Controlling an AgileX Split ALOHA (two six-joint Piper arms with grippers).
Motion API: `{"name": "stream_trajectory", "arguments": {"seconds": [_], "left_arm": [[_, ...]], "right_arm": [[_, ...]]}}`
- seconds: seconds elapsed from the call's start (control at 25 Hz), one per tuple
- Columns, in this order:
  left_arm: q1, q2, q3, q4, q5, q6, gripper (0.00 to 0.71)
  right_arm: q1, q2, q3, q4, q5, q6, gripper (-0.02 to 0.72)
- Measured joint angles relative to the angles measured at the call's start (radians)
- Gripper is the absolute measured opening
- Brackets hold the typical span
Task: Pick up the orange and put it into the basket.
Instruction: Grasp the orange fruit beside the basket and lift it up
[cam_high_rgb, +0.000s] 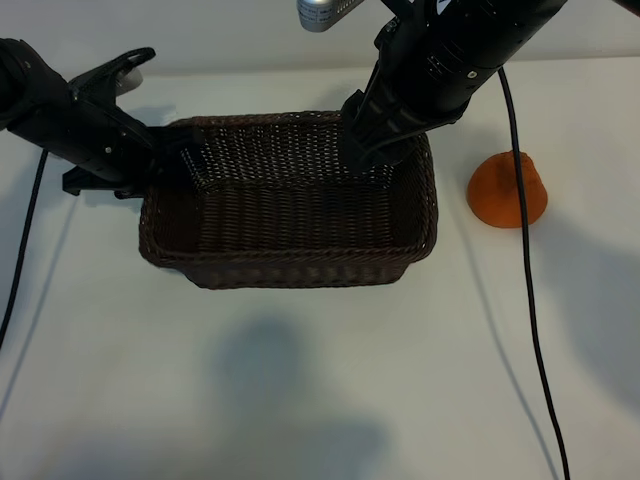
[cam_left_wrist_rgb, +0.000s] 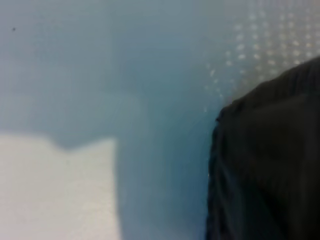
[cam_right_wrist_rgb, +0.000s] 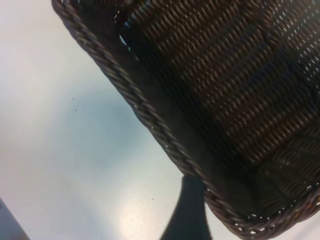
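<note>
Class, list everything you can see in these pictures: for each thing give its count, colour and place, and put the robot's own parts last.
basket: one, dark brown, middle of table, nothing inside.
orange: one, bright orange, on table right of basket, apart from it.
table: one, white, under everything.
cables: two, black, one trailing down each side.
left end effector: one, black, at basket's left rim.
right end effector: one, black, at basket's far right rim, holding nothing visible.
</note>
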Motion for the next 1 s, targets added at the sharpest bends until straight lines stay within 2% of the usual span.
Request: {"name": "stream_trajectory", "arguments": {"seconds": [0.12,0.24,0.6,0.84,1.0], "left_arm": [[-0.001,0.000,0.000,-0.002,0.001,0.002,0.535],[-0.001,-0.001,0.000,-0.002,0.002,0.002,0.618],[-0.001,-0.075,0.000,0.030,0.017,-0.003,0.612],[-0.001,-0.164,0.000,0.051,0.064,-0.004,0.600],[-0.001,-0.240,0.000,0.051,0.081,-0.005,0.594]], "right_arm": [[0.000,0.000,0.000,0.000,0.000,0.000,0.593],[0.000,0.000,0.000,0.000,-0.002,0.000,0.593],[0.000,0.000,0.000,0.000,-0.004,0.004,0.593],[0.000,0.000,0.000,0.024,-0.004,0.059,0.593],[0.000,0.000,0.000,0.018,0.000,0.073,0.593]]}}
